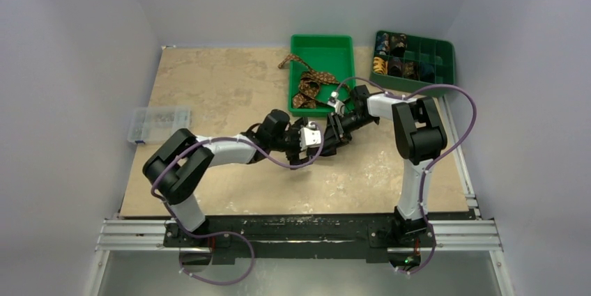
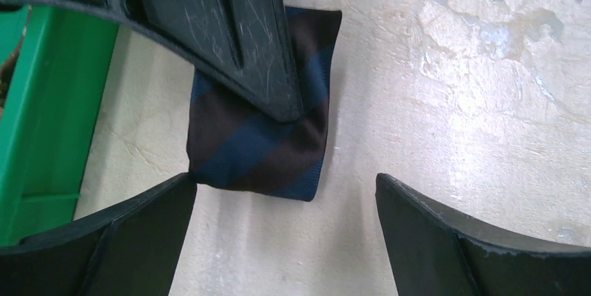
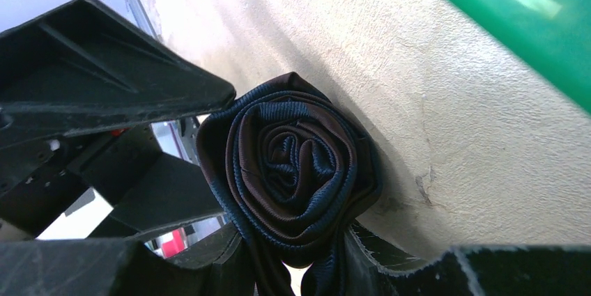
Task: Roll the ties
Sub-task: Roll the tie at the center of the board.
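Top view: the left gripper [image 1: 311,139] and right gripper [image 1: 334,132] meet tip to tip at the centre of the table [image 1: 209,87], just below the green tray [image 1: 348,45]. Working this close to the tray keeps the supply of fabric within reach. A brown tie [image 1: 306,87] lies loose and unrolled in the tray, one end trailing over its upper-left rim. At the upper right of the frame, a compartment box [image 1: 446,66] holds several small coils, too small to tell apart. A clear plastic case [image 1: 160,125] sits at the table's left edge. What lies between the fingertips is hidden by the grippers themselves. Left wrist view: the navy tie [image 2: 279,150], wound into a compact coil, lies on the table at frame centre. The left jaws stand wide at the bottom corners, holding nothing, probably ready to steady the roll. A right finger [image 2: 237,38] crosses the coil from above, likely to stop it springing open, and it covers the coil's upper-left part. Right wrist view: the coil is seen end-on as a spiral against the table. The right jaws appear closed on it, one finger at bottom left and one at bottom right, though the lower contact is partly cut off. The tie's loose tail runs out of frame below.
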